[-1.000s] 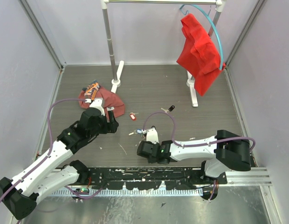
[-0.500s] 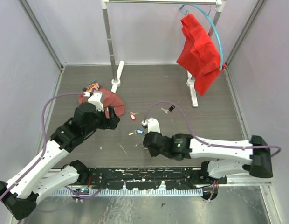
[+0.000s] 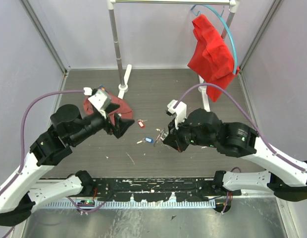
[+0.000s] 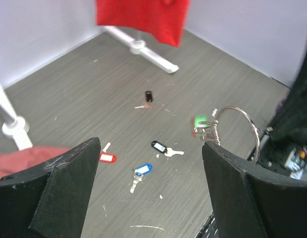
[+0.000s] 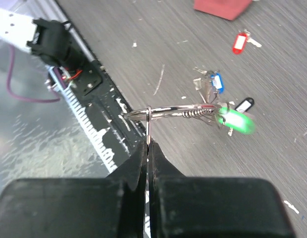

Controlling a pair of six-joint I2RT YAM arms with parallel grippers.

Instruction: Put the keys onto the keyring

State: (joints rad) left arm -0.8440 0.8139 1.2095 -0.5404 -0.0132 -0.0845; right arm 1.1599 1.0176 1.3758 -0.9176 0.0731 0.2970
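Observation:
My right gripper [image 5: 147, 142] is shut on the thin silver keyring [image 5: 169, 111] and holds it above the floor. A green-tagged key [image 5: 236, 120] hangs on the ring's coiled part. From overhead, the right gripper [image 3: 166, 137] and the ring [image 3: 160, 133] are mid-floor. Loose keys lie on the floor below: red tag [image 4: 107, 157], blue tag [image 4: 142, 169], black tag [image 4: 159, 147], and another black one [image 4: 148, 95] farther off. My left gripper [image 4: 149, 148] stands wide open with nothing in it, left of the ring [image 4: 238, 130]; overhead, this gripper [image 3: 124, 126] is close to the red tag [image 3: 141, 123].
A red cloth [image 3: 119, 106] lies on the floor behind the left gripper. The white rack's feet [image 3: 124, 85] stand at the back, and a red garment [image 3: 213, 55] hangs from a blue hoop hanger [image 3: 231, 39]. A black rail [image 3: 153, 186] runs along the near edge.
The right gripper has shut on the keyring and lifted it up and back from the floor. The left arm has risen and swung right, its jaws opening wider.

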